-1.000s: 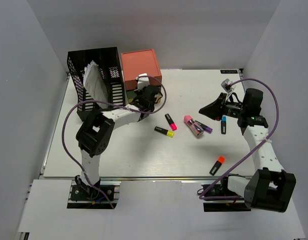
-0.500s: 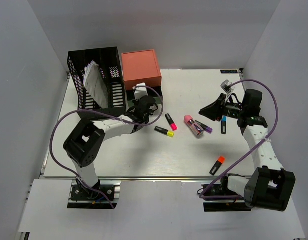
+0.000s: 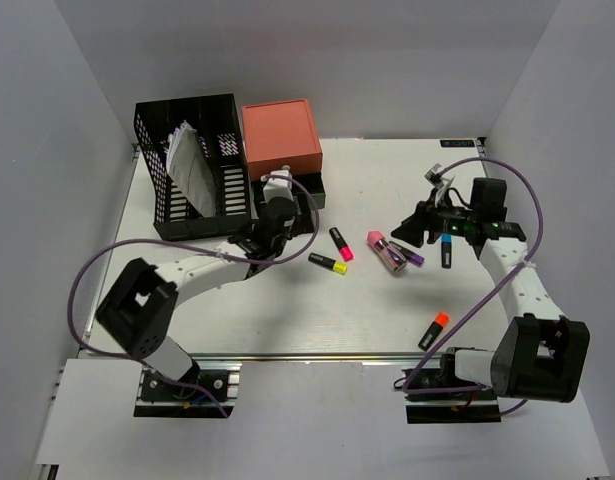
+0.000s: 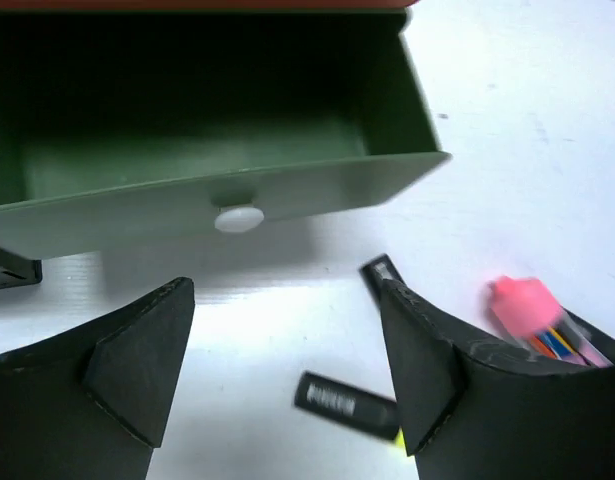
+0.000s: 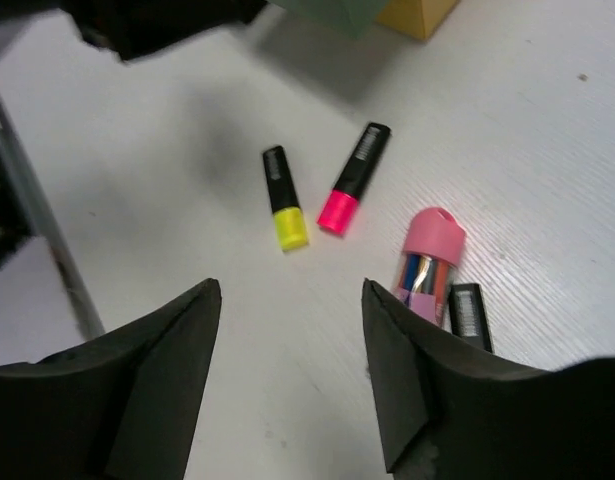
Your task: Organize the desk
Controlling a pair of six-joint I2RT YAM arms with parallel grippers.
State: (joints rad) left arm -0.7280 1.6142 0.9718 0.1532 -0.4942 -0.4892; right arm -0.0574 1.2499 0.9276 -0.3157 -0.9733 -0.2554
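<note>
**Bench tidy: early stage, drawer open, nothing stowed**

Left end effector [image 4: 287, 300]: spread, empty, facing the open green drawer [image 4: 217, 190], whose visible interior is bare.
Right end effector [image 5: 292, 295]: spread, empty, facing the yellow highlighter [image 5: 285, 212] and pink highlighter [image 5: 349, 180].
Bench [image 3: 387, 180]: beneath both arms, with five markers lying loose.

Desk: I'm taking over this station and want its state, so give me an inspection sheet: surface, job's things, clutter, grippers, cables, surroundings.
Surface: white desk, no spills seen.
Job's things: yellow highlighter, pink highlighter, purple highlighter, blue highlighter, orange highlighter, pink-capped pen tube lie loose; green drawer pulled open, empty where visible.
Clutter: nothing seen.
Grippers: left gripper open before the drawer; right gripper open near the pen tube; both empty.
Cables: left purple cable and right purple cable loop off the arms.
Surroundings: mesh file rack holding papers, coral drawer unit, white walls.
</note>
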